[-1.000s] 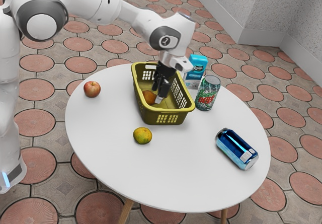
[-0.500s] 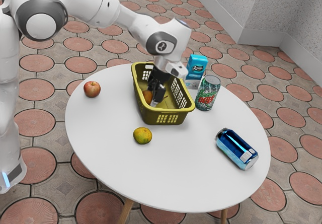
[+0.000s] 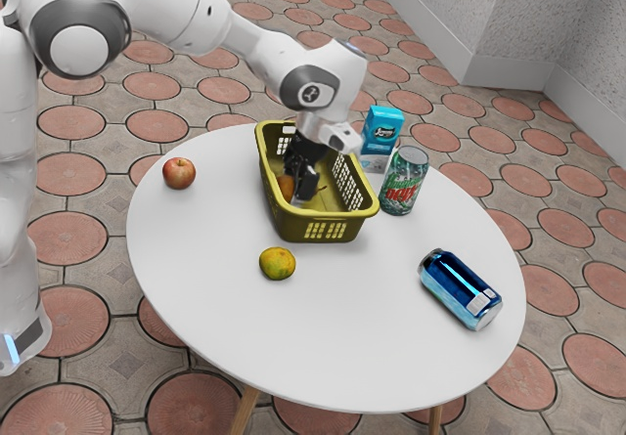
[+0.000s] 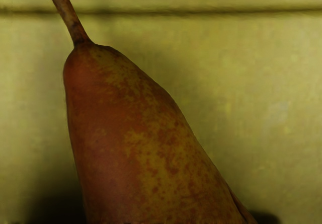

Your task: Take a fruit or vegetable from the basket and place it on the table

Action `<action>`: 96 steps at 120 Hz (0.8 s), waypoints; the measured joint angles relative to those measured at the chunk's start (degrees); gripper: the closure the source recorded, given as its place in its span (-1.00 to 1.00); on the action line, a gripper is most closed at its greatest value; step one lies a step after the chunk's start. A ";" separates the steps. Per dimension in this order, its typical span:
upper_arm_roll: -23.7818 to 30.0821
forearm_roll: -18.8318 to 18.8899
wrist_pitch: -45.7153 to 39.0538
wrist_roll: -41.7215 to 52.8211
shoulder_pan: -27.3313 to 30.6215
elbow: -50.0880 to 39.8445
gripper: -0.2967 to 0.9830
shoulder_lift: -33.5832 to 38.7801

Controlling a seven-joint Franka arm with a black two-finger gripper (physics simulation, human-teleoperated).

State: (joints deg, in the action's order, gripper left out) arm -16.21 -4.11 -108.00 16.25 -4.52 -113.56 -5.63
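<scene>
Down inside the yellow-green basket [image 3: 328, 232], my gripper [image 3: 298, 186] is at the pear [image 3: 286, 187]; I cannot tell whether it is open or shut. The gripper hides part of the pear in the exterior view. From the wrist view, the reddish-brown and yellow pear [image 4: 136, 143] lies close under my hand on the basket floor [image 4: 251, 83], its stem showing. The white round table [image 3: 333, 337] carries the basket.
An apple [image 3: 179, 173] and a green-yellow citrus fruit [image 3: 277, 263] sit outside the basket. A green can [image 3: 404, 181] and blue carton [image 3: 381, 130] stand beside it; a blue can [image 3: 460, 289] lies on its side.
Over the last second my hand has moved lower and toward the exterior view's left inside the basket, turning a little. The basket and the things on the table have stayed put.
</scene>
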 joint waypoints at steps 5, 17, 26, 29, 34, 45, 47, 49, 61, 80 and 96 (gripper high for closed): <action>-0.02 0.09 -0.36 -0.13 0.17 -0.17 -0.54 0.05; -0.04 0.14 -0.99 -0.40 0.37 -0.34 -0.59 0.12; 0.02 0.18 -1.26 -0.49 0.02 -0.36 -0.37 0.60; 0.03 0.20 -1.31 -0.51 -0.13 -0.36 -0.29 0.70; 0.04 0.22 -1.34 -0.56 -0.31 -0.37 -0.15 0.78; 0.05 0.32 -1.49 -0.70 -0.38 -0.37 0.01 0.84; 0.04 0.34 -1.51 -0.73 -0.36 -0.37 0.03 0.84; 0.04 0.36 -1.52 -0.76 -0.34 -0.36 0.04 0.87; 0.11 0.48 -1.51 -0.92 -0.27 -0.12 0.09 1.66; 0.21 1.11 -0.42 -1.09 -0.42 1.56 0.09 4.44; 0.31 1.45 1.64 -1.18 -0.65 3.17 0.09 7.47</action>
State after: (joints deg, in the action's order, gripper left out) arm -15.91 -2.66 -106.36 15.07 -5.17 -110.38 1.84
